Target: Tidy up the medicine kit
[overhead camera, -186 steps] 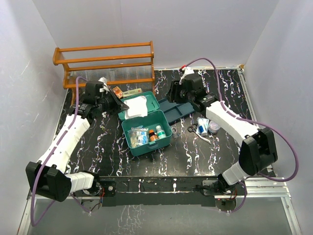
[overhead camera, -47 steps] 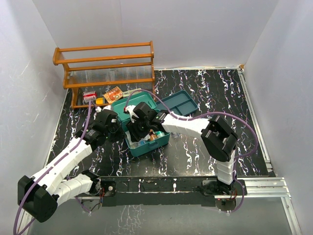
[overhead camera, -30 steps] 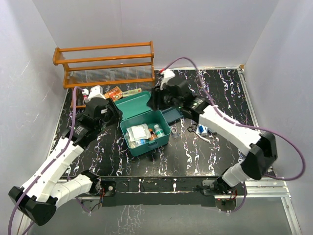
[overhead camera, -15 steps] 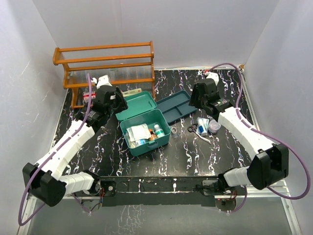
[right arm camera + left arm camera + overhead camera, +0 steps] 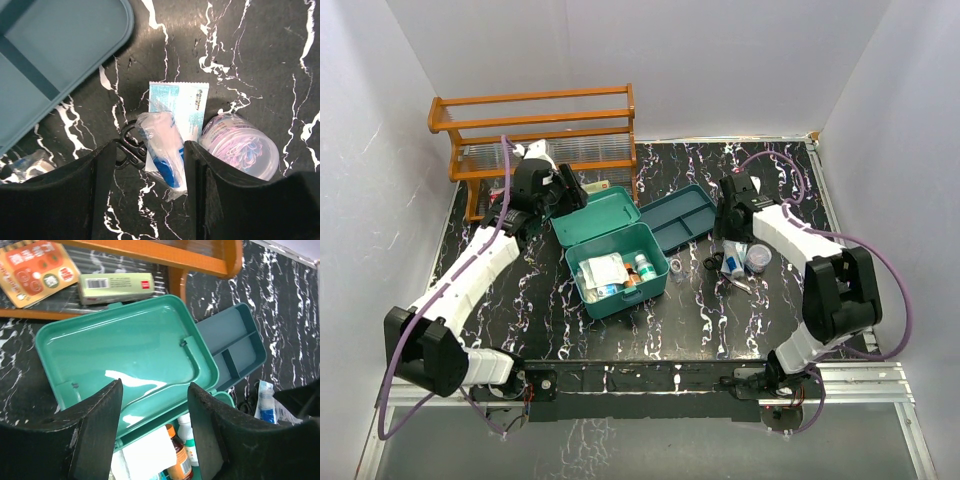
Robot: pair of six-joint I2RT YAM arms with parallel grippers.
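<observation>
Left tool (image 5: 155,390) spread, empty, above the medicine kit (image 5: 125,355) lid, right tool (image 5: 150,150) spread, pointing down over packets (image 5: 167,145)

It's a robotics lab test cell: plain white walls (image 5: 720,60) box in a black marble-patterned table (image 5: 720,320) on three sides. A left arm (image 5: 470,275) and a right arm (image 5: 790,225), both white and black, are bolted at its near edge along an aluminium rail (image 5: 865,377). Purple cables (image 5: 380,415) loop off the arms, and what sits on the table looks like staged props, a wooden rack (image 5: 535,125) at the back and an open medicine kit (image 5: 625,285) in the middle.
</observation>
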